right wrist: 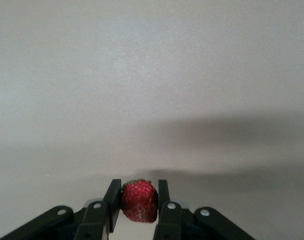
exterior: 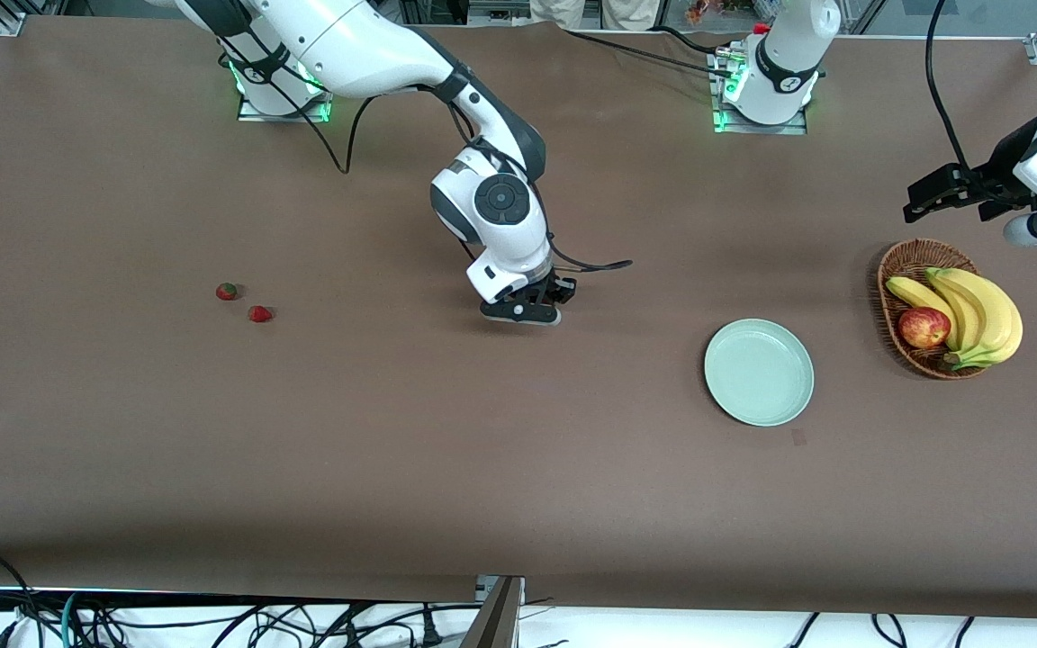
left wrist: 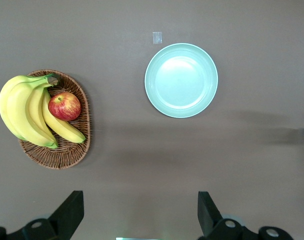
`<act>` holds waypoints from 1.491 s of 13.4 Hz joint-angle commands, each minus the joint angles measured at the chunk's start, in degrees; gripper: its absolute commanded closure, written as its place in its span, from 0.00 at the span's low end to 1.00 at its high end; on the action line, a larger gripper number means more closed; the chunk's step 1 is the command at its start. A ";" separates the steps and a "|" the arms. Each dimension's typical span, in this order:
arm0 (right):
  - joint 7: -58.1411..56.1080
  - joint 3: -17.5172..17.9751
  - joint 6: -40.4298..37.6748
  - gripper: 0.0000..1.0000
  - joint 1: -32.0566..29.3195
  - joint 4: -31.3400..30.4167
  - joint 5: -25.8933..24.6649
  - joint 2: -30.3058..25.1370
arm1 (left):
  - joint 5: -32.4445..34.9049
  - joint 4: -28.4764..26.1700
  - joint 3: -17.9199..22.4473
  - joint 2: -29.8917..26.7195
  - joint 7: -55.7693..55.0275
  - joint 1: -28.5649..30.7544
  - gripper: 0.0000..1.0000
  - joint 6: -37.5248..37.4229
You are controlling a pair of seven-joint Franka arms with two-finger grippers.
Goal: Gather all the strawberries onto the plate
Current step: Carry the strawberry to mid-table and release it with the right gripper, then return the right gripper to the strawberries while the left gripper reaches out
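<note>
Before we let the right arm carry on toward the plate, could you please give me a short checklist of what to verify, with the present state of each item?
1. Right gripper shut on a strawberry: no, it is opening, berry still sits between both fingers.
2. Plate free of other things: ok, nothing lies in it.
3. Table between right gripper and plate unobstructed: ok.
4. Left gripper out of the way: ok, it waits open above the basket end.
5. Remaining strawberries located: ok, two lie toward the right arm's end.
6. Grip firmness: cannot tell.
</note>
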 commanded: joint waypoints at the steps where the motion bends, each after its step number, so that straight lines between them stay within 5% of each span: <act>1: -0.95 -1.11 -1.45 0.00 0.11 1.96 -0.93 -0.71 | 0.23 0.16 -0.28 -0.51 -0.28 0.28 0.00 -0.59; 5: -13.99 -1.28 -15.84 0.00 -7.43 6.18 -0.93 -4.75 | 0.14 0.16 -0.28 -0.51 -0.28 0.28 0.00 -0.59; 10: -30.64 -2.51 -22.28 0.00 -20.70 5.57 -1.02 -5.82 | -0.47 1.03 -0.37 -0.51 -0.81 0.28 0.00 -1.02; 13: -37.85 -7.32 -27.03 0.00 -23.63 4.16 -1.02 -6.43 | -3.63 2.96 -0.46 -0.07 -0.54 0.02 0.00 -1.20; 18: -39.89 -11.92 -23.88 0.00 -24.07 -7.24 -0.67 -10.90 | -8.47 4.81 -0.37 1.33 -0.89 -0.51 0.00 -0.85; 20: -40.94 -13.76 -16.97 0.00 -24.16 -15.40 -0.67 -13.98 | -8.47 5.08 -0.37 3.35 -0.98 -0.51 0.00 -0.59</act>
